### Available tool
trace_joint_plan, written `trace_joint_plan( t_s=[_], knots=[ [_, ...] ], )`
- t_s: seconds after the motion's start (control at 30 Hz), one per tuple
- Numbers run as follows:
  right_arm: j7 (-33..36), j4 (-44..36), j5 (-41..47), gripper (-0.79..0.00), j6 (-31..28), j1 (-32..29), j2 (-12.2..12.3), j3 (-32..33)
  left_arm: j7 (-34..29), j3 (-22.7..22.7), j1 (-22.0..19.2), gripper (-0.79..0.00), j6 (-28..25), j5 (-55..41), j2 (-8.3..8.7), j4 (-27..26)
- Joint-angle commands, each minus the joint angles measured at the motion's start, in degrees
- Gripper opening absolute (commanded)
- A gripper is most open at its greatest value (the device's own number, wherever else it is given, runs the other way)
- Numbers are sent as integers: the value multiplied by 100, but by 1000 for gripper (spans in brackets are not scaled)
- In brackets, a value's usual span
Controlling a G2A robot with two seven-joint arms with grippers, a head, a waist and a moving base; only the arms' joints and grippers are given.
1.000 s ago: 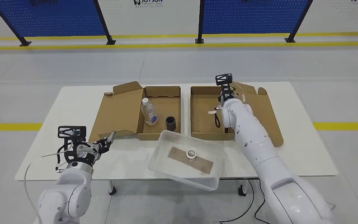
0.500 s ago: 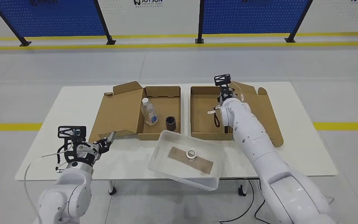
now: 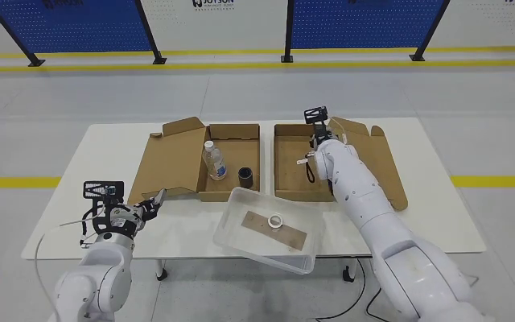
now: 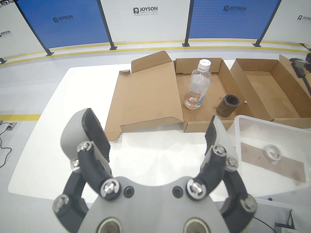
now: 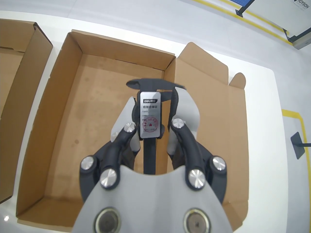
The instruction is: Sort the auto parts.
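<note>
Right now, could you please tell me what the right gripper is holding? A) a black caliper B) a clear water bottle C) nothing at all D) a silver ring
A: in the right wrist view, the right gripper is opening around the black caliper, letting go of it over the open cardboard box.

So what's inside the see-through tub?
The tub holds a silver ring lying on a flat brown sheet. Whatever is under that sheet is covered.
</note>
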Motion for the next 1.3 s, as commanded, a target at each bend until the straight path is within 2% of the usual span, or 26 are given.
trace_joint_plan(
  t_s=[0.0, 0.3, 0.4, 0.47, 0.57, 0.67, 0.7, 0.77, 1.0, 1.27],
  knots=[
    [-18, 54, 14, -480, -21, 21, -14, -2, 0, 0, 0, 0, 0, 0, 0, 0],
    [-204, 116, 235, -453, -168, 87, -83, 55, 0, 0, 0, 0, 0, 0, 0, 0],
    [-281, -35, 332, -394, -291, 75, -97, 85, 0, 0, 0, 0, 0, 0, 0, 0],
    [-287, -159, 369, -296, -377, 50, -97, 102, 0, 0, 0, 0, 0, 0, 0, 0],
    [-242, -435, 398, -200, -424, -50, -94, 120, 0, 0, 0, 0, 0, 0, 0, 0],
    [-153, -803, 426, -163, -452, -210, -77, 155, 0, 0, 0, 0, 0, 0, 0, 0],
    [-99, -968, 451, -83, -440, -289, -70, 175, 0, 0, 0, 0, 0, 0, 0, 0],
    [34, -1354, 504, -22, -429, -483, -46, 230, 0, 0, 0, 0, 0, 0, 0, 0],
    [792, -3377, 248, 0, -189, -1524, 121, 460, 0, 0, 0, 0, 0, 0, 0, 0],
    [1918, -5875, -23, 0, -419, -2860, 337, 852, 0, 0, 0, 0, 0, 0, 0, 0]
  ],
)
